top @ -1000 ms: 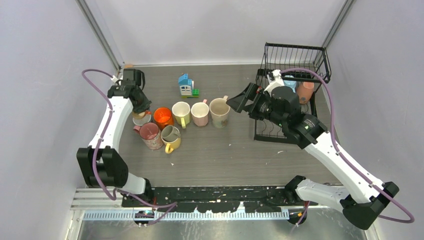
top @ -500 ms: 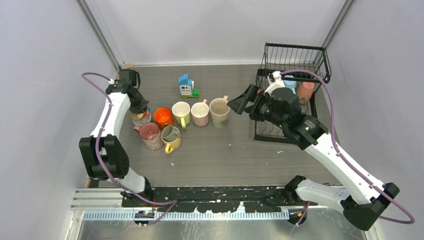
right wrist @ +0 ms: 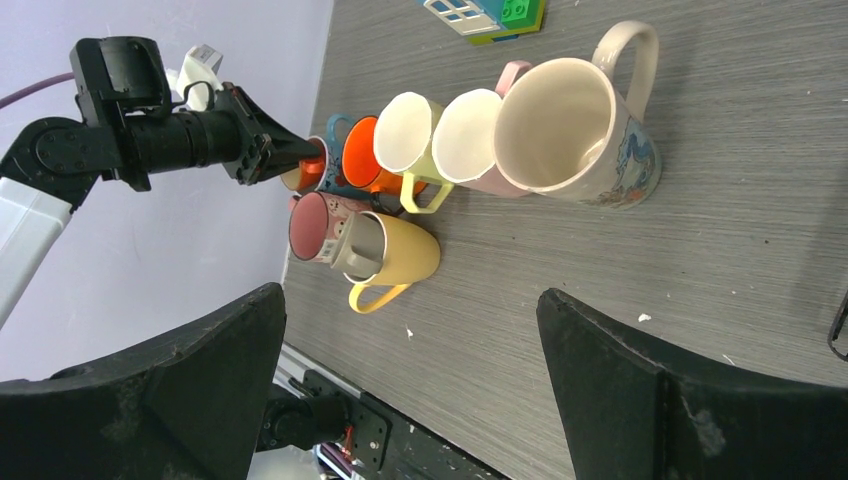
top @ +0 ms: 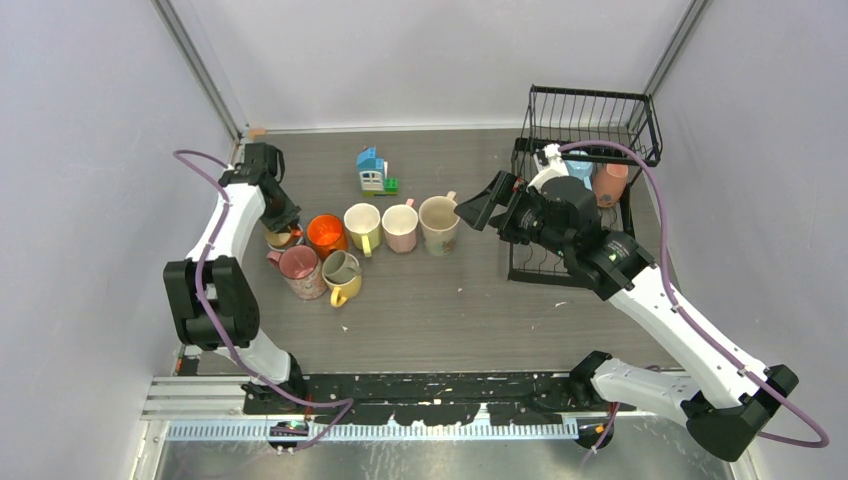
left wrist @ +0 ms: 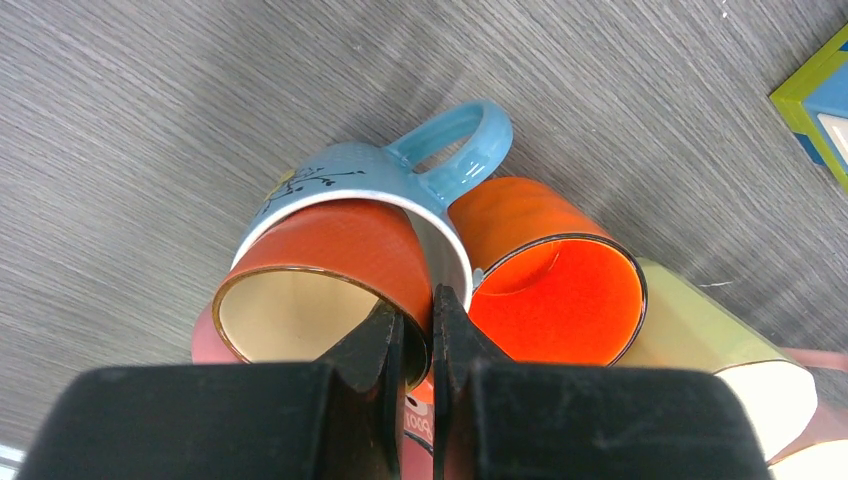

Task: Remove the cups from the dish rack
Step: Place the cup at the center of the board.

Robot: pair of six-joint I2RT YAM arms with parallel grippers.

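My left gripper (top: 283, 222) (left wrist: 418, 338) is shut on the rim of a dark red-brown mug (left wrist: 340, 250) with a cream inside. The mug is tilted and sits partly inside a light blue mug (left wrist: 350, 165) at the left end of the cup group. An orange mug (top: 326, 235) stands right beside them. My right gripper (top: 478, 206) (right wrist: 410, 390) is open and empty above the table, between the large cream mug (top: 439, 223) and the black wire dish rack (top: 640, 135). A pinkish-brown cup (top: 610, 183) and a light blue one (top: 579, 163) are still in the rack, partly hidden by the right arm.
A pale yellow mug (top: 362, 225), a pink mug (top: 400, 226), a dusty pink mug (top: 300, 270) and a yellow mug (top: 343, 276) stand on the grey table. A toy block house (top: 373, 172) stands behind them. Walls enclose the left, back and right.
The left arm's elbow has swung slightly toward the back wall while its gripper stayed on the mug by the light blue mug. The right gripper has stayed almost still.
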